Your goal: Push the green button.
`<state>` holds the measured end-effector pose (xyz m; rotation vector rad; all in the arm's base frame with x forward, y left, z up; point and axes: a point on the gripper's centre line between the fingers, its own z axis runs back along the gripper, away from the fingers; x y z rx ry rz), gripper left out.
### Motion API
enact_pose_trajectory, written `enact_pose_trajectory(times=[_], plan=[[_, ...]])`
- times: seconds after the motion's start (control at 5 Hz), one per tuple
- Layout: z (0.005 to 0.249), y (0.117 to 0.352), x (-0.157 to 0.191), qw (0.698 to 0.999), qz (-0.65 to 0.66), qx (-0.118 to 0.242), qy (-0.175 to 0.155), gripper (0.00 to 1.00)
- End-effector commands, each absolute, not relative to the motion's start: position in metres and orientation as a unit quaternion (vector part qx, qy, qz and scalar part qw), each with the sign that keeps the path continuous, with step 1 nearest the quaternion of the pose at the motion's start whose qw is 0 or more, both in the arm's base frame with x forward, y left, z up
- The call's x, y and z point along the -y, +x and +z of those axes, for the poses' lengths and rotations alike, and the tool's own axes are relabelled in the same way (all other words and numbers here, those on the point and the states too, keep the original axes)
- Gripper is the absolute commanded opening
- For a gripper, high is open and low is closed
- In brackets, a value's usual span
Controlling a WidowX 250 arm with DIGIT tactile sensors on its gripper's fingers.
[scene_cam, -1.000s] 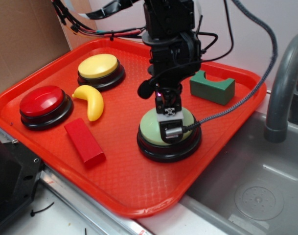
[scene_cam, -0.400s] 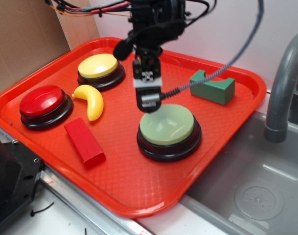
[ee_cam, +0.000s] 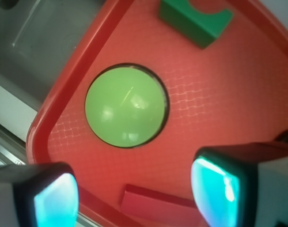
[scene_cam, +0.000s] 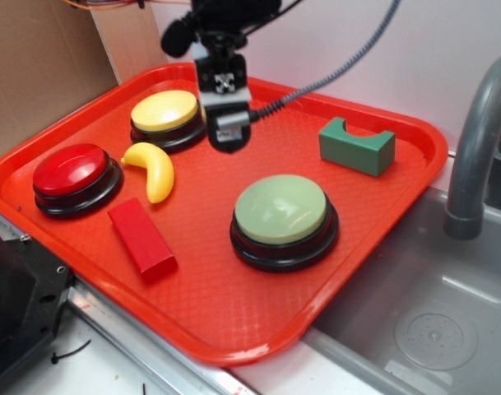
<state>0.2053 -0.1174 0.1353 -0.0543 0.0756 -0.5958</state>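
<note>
The green button, a large pale-green dome on a black round base, sits right of centre on the red tray. In the wrist view the green button lies ahead of the jaws, untouched. My gripper hangs in the air up and to the left of it, close to the yellow button. Its two pads stand wide apart in the wrist view, gripper open with nothing between them.
On the tray also lie a red button, a yellow banana, a red block and a dark green notched block. A steel sink with a grey faucet is at the right. Cardboard stands at the left.
The gripper was down on the green button's dome a second ago. It has since lifted off and moved up and to the left, toward the yellow button.
</note>
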Motion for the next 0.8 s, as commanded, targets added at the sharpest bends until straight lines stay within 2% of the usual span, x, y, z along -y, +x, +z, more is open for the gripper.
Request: enact_pose_trajectory(times=[0.0, 0.6], plan=[[0.166, 0.198, 0.126, 0.956, -0.292, 0.012, -0.027, 1.0], [0.18, 0.192, 0.124, 0.958, -0.286, 0.025, -0.022, 1.0]])
